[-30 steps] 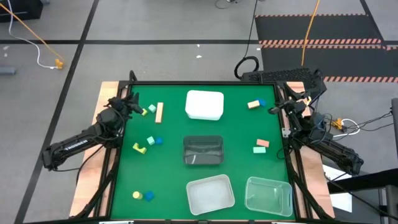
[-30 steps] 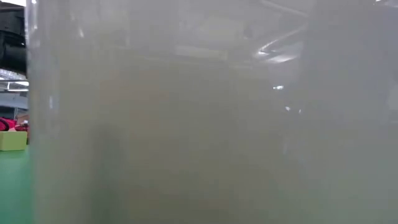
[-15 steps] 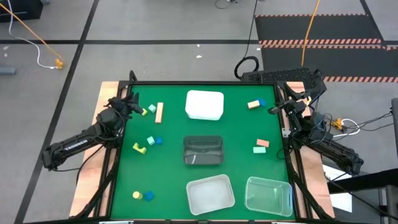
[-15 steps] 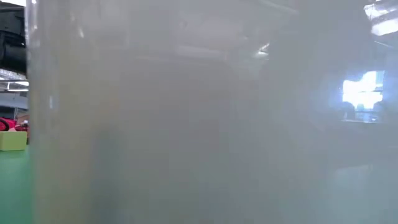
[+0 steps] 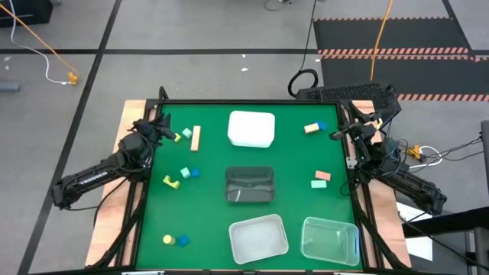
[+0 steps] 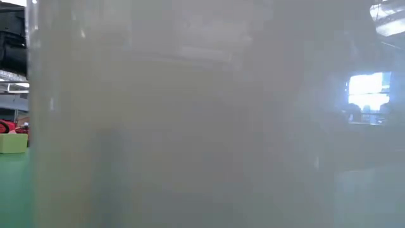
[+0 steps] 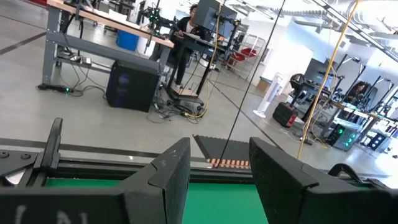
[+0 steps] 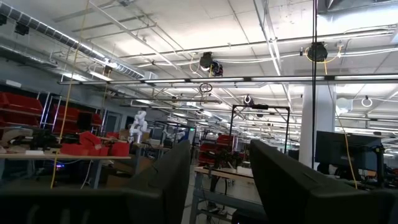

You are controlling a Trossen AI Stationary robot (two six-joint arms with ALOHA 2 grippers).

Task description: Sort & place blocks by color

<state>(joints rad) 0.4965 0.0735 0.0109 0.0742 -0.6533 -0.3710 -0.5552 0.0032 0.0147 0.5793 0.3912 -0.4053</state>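
In the high view the blocks lie scattered on the green table. A mint and yellow pair (image 5: 182, 135) and a tan bar (image 5: 195, 138) are by the far left. A yellow piece (image 5: 171, 182), a mint cube (image 5: 184, 173) and a blue cube (image 5: 194, 173) sit mid-left. A yellow (image 5: 168, 239) and a blue block (image 5: 183, 241) lie near left. On the right are a cream (image 5: 311, 128) and blue pair (image 5: 322, 125), then a salmon (image 5: 322, 176) and mint pair (image 5: 319, 183). My left gripper (image 5: 162, 126) (image 7: 217, 186) hovers open at the far left edge. My right gripper (image 5: 340, 131) (image 8: 217, 186) hovers open at the far right edge.
A white tub (image 5: 251, 129) stands far centre, a dark tub (image 5: 249, 185) mid-table, a translucent tub (image 5: 259, 238) and a clear tub (image 5: 330, 239) at the near edge. A pale tub wall (image 6: 202, 114) fills the low view; a yellow block (image 6: 12, 144) shows beside it.
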